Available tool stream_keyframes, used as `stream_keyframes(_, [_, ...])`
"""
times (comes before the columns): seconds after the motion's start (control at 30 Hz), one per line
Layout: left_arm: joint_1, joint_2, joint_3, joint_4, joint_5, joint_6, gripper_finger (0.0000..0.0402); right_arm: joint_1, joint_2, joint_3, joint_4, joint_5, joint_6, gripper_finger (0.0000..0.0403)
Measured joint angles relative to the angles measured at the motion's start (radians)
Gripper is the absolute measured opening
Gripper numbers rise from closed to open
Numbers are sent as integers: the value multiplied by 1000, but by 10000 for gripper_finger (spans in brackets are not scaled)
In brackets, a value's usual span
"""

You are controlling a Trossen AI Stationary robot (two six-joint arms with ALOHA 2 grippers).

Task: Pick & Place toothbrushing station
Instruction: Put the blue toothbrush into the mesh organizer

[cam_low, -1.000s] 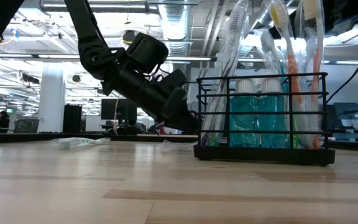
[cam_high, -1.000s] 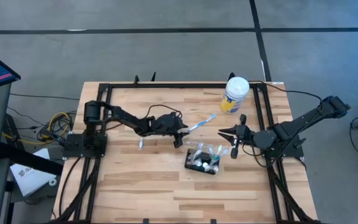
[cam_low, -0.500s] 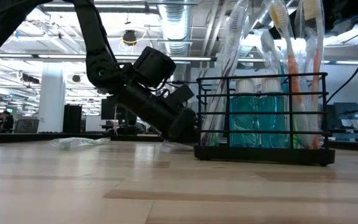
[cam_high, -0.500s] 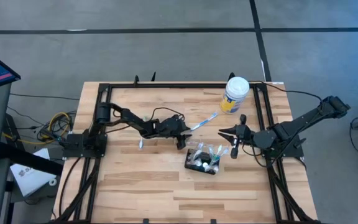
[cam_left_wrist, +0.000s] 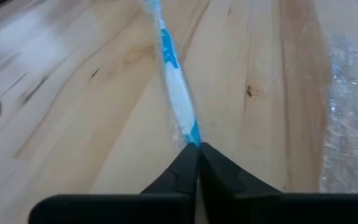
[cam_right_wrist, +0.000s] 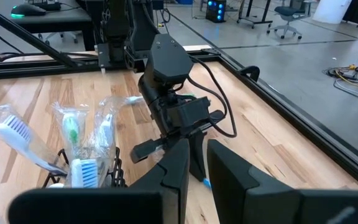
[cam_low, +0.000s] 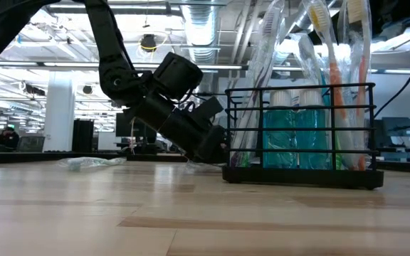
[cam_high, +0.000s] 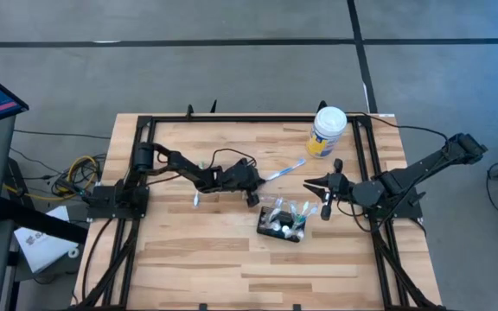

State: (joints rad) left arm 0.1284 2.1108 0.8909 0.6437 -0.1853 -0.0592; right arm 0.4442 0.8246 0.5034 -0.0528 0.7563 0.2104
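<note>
Black wire toothbrushing station (cam_high: 283, 221): mid-table, already stocked with wrapped brushes. Blue-and-white wrapped toothbrush (cam_left_wrist: 176, 99): on the wood, pinched at its tip by left gripper (cam_left_wrist: 197, 149). Right gripper (cam_right_wrist: 196, 163): beside station, fingers slightly parted, empty. Remaining, seemingly: lifting, slotting.
</note>
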Motion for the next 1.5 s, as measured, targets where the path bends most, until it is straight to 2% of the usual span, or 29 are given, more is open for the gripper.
stream_keyframes(0.2, [0, -3, -1, -4, -25, 0, 1, 0, 0, 0, 0, 0, 0, 49])
stream_keyframes(0.43, [1, -121, -14, -147, -66, 14, 0, 0, 0, 0, -5, 0, 0, 49])
stream_keyframes(1.13, [-5, -460, -126, -104, -121, 56, 0, 0, 0, 0, -21, 0, 1, 49])
stream_keyframes(1.5, [-5, -521, -124, -78, -126, 86, 0, 0, 0, 0, -21, 0, 1, 49])
